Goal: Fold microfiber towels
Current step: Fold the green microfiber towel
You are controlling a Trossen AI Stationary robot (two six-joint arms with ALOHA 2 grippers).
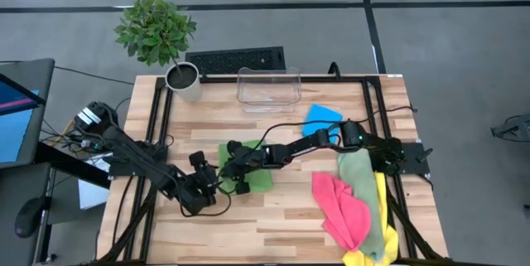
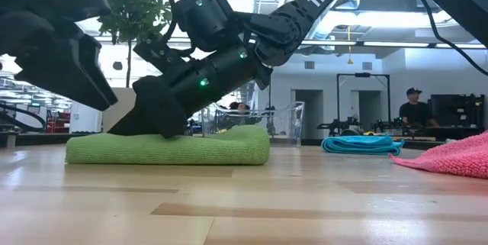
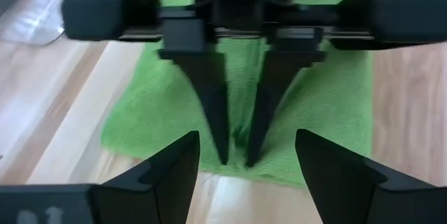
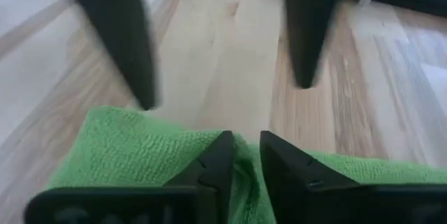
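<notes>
Watching the middle of the desk point(image 1: 273, 220), we see the bright green towel point(image 2: 175, 147) lying folded flat, with the right gripper point(image 4: 242, 155) pressed down onto it, fingers a narrow gap apart and clamping nothing. The left gripper point(image 3: 246, 160) hovers just beside the towel's edge, fingers spread wide and empty. Along the right edge lie pink point(image 1: 339, 204), sage point(image 1: 364, 183) and yellow point(image 1: 383, 204) towels; the blue towel point(image 1: 320, 120) sits near the clear bin point(image 1: 268, 89).
</notes>
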